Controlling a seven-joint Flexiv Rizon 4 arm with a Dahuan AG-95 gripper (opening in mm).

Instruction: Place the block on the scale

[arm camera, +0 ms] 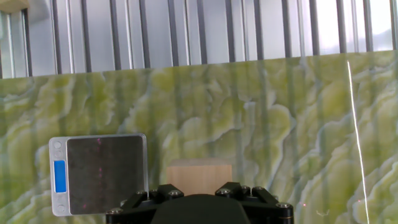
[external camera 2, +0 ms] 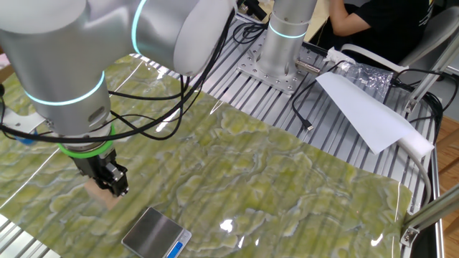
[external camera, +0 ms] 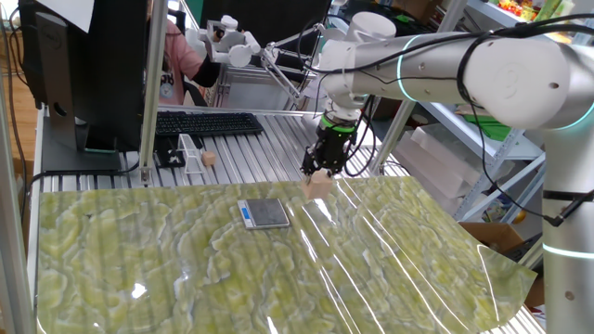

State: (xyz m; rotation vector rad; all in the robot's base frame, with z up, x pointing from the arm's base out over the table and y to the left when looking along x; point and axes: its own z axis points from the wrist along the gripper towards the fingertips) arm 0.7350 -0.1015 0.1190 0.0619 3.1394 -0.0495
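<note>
step: carry to scale (external camera: 265,213) | gripper (external camera: 322,173) clamped on block (external camera: 319,186) | advice: lift clear, centre over plate, lower flat

A small light tan wooden block (external camera: 319,184) with plain faces is held in the gripper above the far edge of a green marbled mat. The scale (external camera: 264,213) (flat, square, dark grey plate, blue-edged front strip) lies near it on the mat, not touching, its plate bare.

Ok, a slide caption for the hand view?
Gripper over wooden block, digital scale beside it on green mat.
</note>
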